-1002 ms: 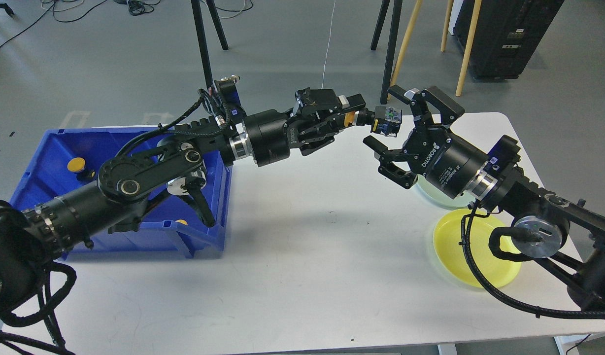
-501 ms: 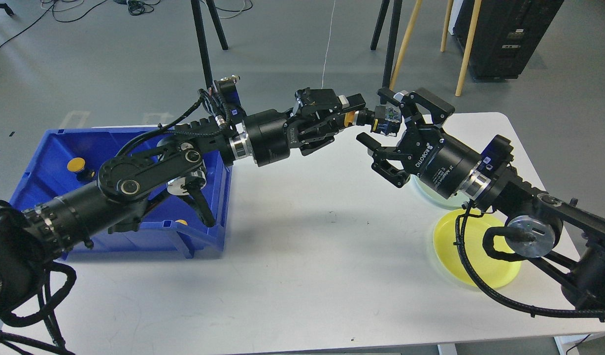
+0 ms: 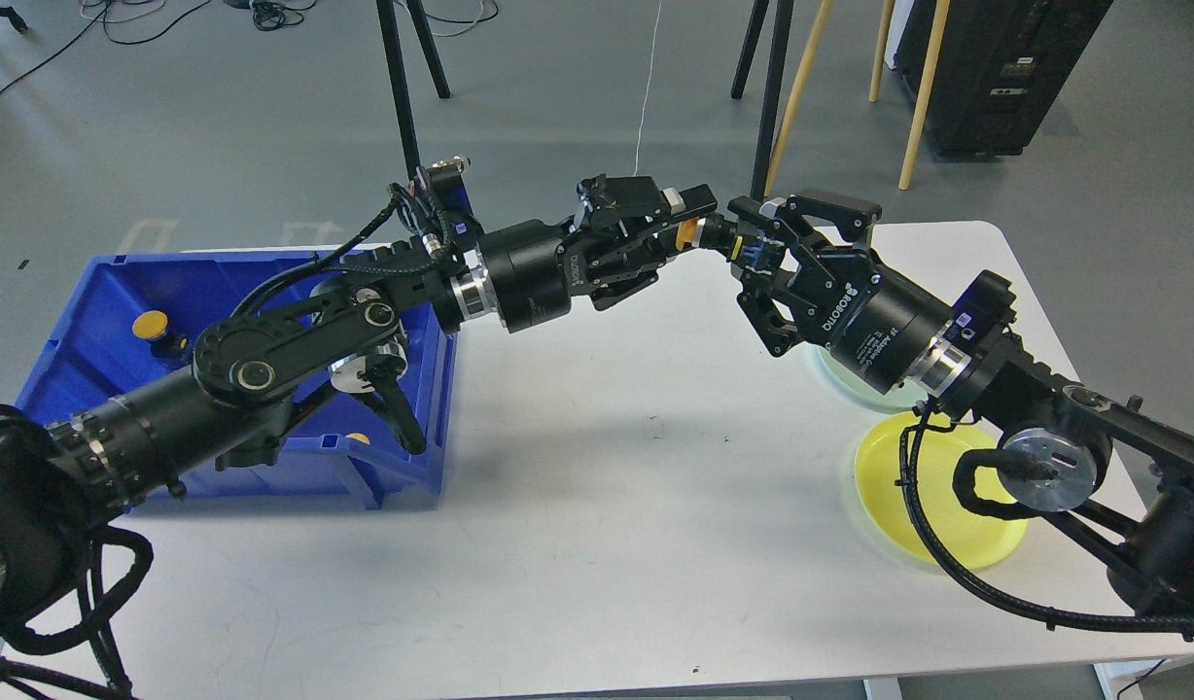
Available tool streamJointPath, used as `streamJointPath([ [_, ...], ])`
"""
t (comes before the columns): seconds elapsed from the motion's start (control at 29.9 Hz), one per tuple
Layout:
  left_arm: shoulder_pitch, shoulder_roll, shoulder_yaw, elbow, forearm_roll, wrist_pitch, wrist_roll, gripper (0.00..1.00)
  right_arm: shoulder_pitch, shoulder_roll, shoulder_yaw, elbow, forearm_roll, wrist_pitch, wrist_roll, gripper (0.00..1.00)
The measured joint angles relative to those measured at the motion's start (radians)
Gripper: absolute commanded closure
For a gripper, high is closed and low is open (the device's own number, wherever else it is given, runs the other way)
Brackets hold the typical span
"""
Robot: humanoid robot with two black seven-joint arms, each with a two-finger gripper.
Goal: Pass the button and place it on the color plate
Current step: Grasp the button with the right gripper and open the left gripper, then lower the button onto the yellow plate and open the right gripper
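Observation:
A button with a yellow cap (image 3: 689,233) and a black body hangs in the air above the table's far middle. My left gripper (image 3: 696,216) is shut on its cap end. My right gripper (image 3: 748,243) comes in from the right, and its jaws have narrowed onto the button's blue rear end (image 3: 753,253), so both grippers hold it. The yellow plate (image 3: 947,515) lies on the table at the right, partly behind my right arm. A pale green plate (image 3: 855,377) lies just beyond it, mostly hidden by the right wrist.
A blue bin (image 3: 91,292) stands at the left of the white table (image 3: 607,506), with more yellow buttons in it (image 3: 152,324). My left arm lies across the bin. Tripod legs and wooden stool legs stand on the floor beyond the far edge.
My right gripper has moved left to the button, and its jaws have narrowed around the rear end. The left gripper has stayed nearly still, holding the cap end.

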Motion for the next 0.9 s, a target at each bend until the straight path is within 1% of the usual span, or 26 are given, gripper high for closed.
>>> streamJointPath([
  [0.03, 0.006, 0.000, -0.011, -0.001, 0.000, 0.000, 0.000, 0.21, -0.004, -0.001, 0.003, 0.000, 0.000, -0.003, 0.000, 0.99],
  [0.2, 0.018, 0.000, -0.043, -0.003, 0.000, 0.000, 0.000, 0.18, -0.049, -0.004, 0.037, -0.001, 0.004, -0.019, 0.000, 0.99],
  [0.3, 0.020, 0.010, -0.054, -0.003, 0.000, 0.000, 0.000, 0.17, -0.109, -0.002, 0.066, -0.012, 0.001, -0.072, 0.000, 0.99],
  [0.4, 0.032, 0.042, -0.078, -0.003, 0.001, 0.000, 0.000, 0.16, -0.183, -0.009, 0.067, -0.059, -0.013, -0.194, 0.000, 0.99],
  [0.57, 0.042, 0.179, -0.081, -0.013, 0.030, 0.000, 0.000, 0.14, -0.311, -0.025, 0.034, -0.140, -0.129, -0.430, -0.003, 0.99],
  [0.63, 0.039, 0.241, -0.075, -0.038, 0.100, 0.000, 0.000, 0.14, -0.346, -0.026, 0.011, -0.147, -0.192, -0.523, -0.009, 0.97],
  [0.7, 0.034, 0.315, -0.073, -0.063, 0.234, 0.000, 0.000, 0.14, -0.368, -0.028, -0.024, -0.152, -0.254, -0.630, -0.019, 0.91],
  [0.74, 0.032, 0.349, -0.072, -0.075, 0.318, 0.000, 0.000, 0.14, -0.372, -0.028, -0.037, -0.155, -0.269, -0.657, -0.022, 0.89],
  [0.77, 0.029, 0.374, -0.070, -0.084, 0.393, 0.000, 0.000, 0.14, -0.374, -0.028, -0.050, -0.160, -0.279, -0.676, -0.025, 0.83],
  [0.8, 0.020, 0.404, -0.066, -0.092, 0.495, 0.000, 0.000, 0.14, -0.375, -0.028, -0.060, -0.166, -0.284, -0.687, -0.029, 0.73],
  [0.9, -0.014, 0.483, -0.017, -0.100, 0.733, 0.000, 0.000, 0.13, -0.376, -0.026, -0.069, -0.189, -0.287, -0.697, -0.033, 0.33],
])
